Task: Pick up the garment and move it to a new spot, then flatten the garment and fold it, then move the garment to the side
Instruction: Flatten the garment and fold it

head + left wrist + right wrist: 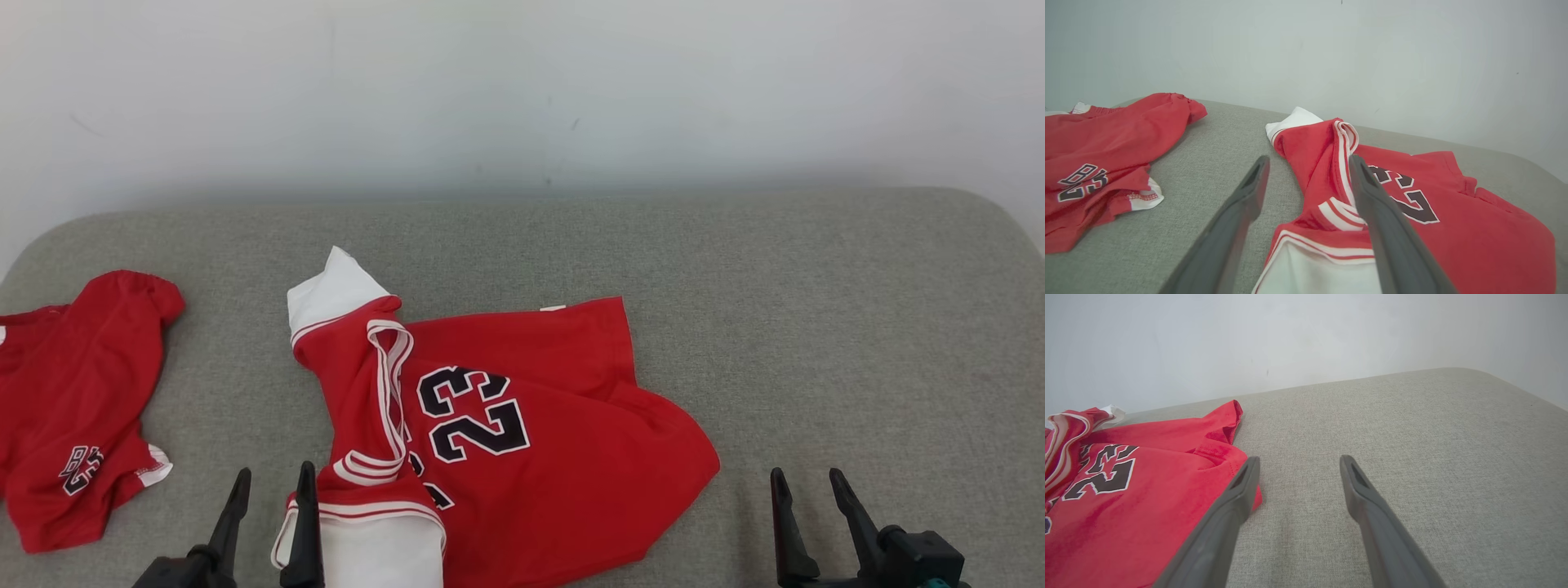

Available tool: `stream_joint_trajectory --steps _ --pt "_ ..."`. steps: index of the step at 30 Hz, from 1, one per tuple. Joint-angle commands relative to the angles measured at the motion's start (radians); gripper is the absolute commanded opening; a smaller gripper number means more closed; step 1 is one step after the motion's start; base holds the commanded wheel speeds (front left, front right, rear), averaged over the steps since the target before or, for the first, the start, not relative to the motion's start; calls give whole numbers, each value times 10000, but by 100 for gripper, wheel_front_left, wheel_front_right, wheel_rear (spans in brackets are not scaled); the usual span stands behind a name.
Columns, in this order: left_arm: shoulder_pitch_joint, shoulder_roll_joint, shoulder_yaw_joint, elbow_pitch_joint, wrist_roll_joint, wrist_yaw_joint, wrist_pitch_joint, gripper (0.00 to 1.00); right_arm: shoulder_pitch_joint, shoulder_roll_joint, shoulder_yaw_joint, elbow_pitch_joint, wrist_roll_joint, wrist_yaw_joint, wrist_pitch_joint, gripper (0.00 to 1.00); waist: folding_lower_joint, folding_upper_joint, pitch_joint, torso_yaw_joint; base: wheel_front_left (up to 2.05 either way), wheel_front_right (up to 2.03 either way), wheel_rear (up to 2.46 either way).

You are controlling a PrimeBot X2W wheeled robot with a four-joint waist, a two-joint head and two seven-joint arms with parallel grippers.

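A red jersey garment with white trim and the number 23 lies crumpled on the grey cushion, its white sleeve ends at the far left and near edge. My left gripper stands open at the garment's near left edge, one finger over the white-striped fabric, nothing pinched; the left wrist view shows the garment under and beyond the open left gripper. My right gripper is open over bare cushion, right of the garment. In the right wrist view the garment lies left of the open right gripper.
A second red garment lies at the cushion's left end, also seen as red shorts. The grey cushion ends at a pale wall behind, and its right corner is rounded.
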Motion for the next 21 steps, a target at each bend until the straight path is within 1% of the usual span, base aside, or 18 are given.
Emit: stream_joint_trajectory --steps 1,6,12,13,15,21 --pt "28 -32 34 -36 129 -35 -22 100 23 -2 17 -1 -3 36 -12 100 0 0 -6 -17 0 0 0" --pt "-88 -181 253 -88 341 -222 -22 100 82 -2 10 6 29 36 -12 100 0 0 0 -45 0 0 0" --pt "49 -347 750 -330 972 -199 -21 100 -23 -2 140 119 -140 36 -12 100 0 0 -47 -11 0 0 0" --pt "116 -458 1003 -358 1125 -244 -23 100 -139 -2 223 268 -207 36 -12 100 0 0 -79 23 0 0 0" --pt "209 -528 1170 -335 1336 -242 -23 100 -272 -1 409 558 -310 36 -12 100 0 0 -110 63 0 0 0" --pt "488 -782 1727 -179 1539 -441 -22 100 -1104 -5 928 1802 -861 36 -10 100 0 0 -131 244 0 0 0"
